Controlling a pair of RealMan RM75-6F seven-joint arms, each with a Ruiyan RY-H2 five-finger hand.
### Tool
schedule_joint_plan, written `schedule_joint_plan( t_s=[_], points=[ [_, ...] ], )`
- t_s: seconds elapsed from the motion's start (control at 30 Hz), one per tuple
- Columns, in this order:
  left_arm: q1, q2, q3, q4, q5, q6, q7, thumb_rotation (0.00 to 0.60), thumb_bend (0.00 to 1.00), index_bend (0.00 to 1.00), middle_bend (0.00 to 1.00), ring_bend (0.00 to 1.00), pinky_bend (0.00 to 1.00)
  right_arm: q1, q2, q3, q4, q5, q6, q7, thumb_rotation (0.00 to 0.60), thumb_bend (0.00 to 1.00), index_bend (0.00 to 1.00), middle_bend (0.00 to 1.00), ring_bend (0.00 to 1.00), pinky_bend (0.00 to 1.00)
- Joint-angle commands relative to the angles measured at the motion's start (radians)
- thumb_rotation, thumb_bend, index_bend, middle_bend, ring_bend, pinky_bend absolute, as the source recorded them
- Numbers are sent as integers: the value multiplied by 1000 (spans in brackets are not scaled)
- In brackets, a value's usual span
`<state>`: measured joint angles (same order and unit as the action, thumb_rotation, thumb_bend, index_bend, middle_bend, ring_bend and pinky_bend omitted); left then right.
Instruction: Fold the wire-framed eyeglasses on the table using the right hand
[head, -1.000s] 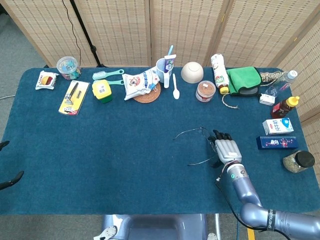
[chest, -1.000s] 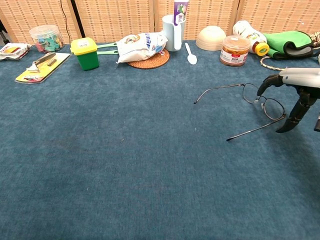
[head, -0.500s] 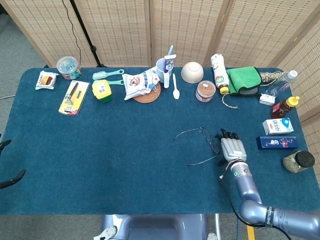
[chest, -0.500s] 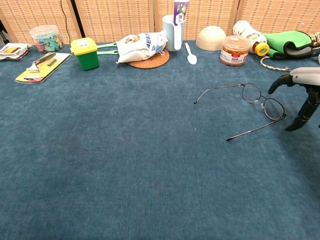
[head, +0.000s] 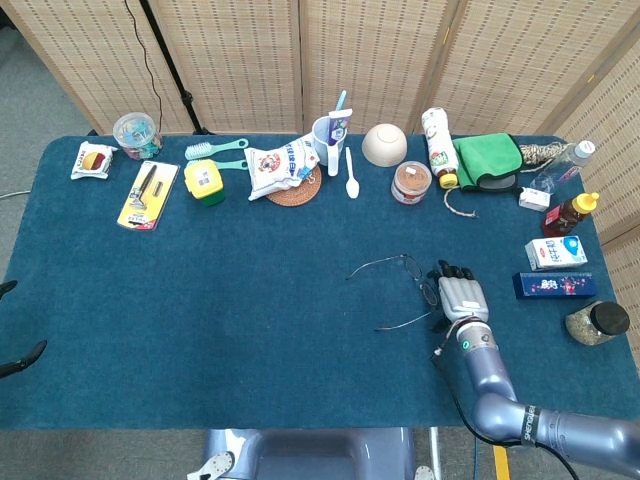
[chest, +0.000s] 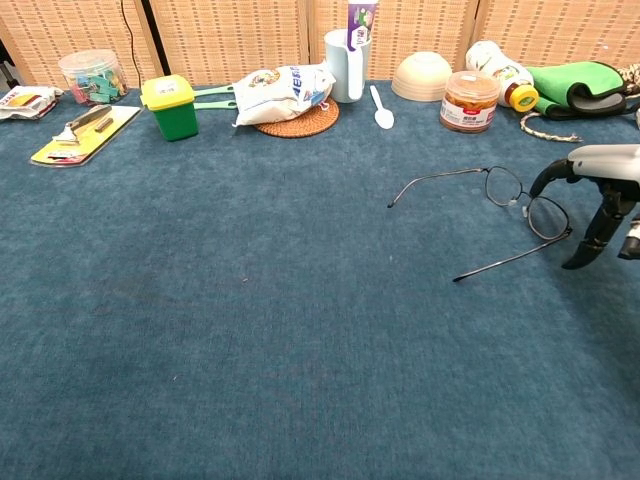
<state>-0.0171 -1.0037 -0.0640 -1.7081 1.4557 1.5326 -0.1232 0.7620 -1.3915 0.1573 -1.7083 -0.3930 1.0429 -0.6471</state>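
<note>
Glasses: one thin wire-framed pair, lying open on the blue cloth table, right of the middle; both arms spread toward the left, lenses on the right.
Right hand: the right hand stands just to the right of the lenses, fingers curved down and apart, holding nothing. The chest view shows one of its dark tips right at the frame; the head view shows it from above, palm down, so close to the lenses that contact cannot be told there.
Left hand: only the head view shows dark tips at the left edge; how wide it stands I cannot tell.
Seen from above only: one blue box, one white carton, one glass jar and one brown sauce bottle, all along the right side.
Back row, counts: one green towel, one orange-lidded jar, one upturned cream bowl, one white plastic spoon, one pale cup with a tube in it, one crinkled bag on a round woven mat, one yellow-topped green box.
Surface: the cloth is felt-like and matte.
Backdrop: woven screens.
</note>
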Motion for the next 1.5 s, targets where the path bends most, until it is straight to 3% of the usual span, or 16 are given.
schedule_joint_plan(
  t_s=[0.03, 0.77, 1.33, 1.5],
  points=[
    [2, -1, 1, 7, -5, -2, -5, 483, 190, 162, 38, 30, 0, 15, -13, 0, 12, 24, -2, -13, 600, 145, 162, 0, 0, 0],
    [20, 1, 6, 40, -23, 1, -46, 484, 190, 162, 38, 30, 0, 119, -66, 30, 52, 174, 6, -95, 600, 145, 207, 0, 0, 0],
    [31, 7, 6, 37, -30, 6, -47, 485, 191, 162, 38, 30, 0, 154, -110, 52, 96, 213, 12, -97, 600, 145, 393, 6, 0, 0],
    [32, 8, 6, 37, -31, 5, -48, 484, 190, 162, 38, 30, 0, 156, -125, 58, 117, 211, 21, -87, 600, 145, 464, 55, 0, 0]
  ],
)
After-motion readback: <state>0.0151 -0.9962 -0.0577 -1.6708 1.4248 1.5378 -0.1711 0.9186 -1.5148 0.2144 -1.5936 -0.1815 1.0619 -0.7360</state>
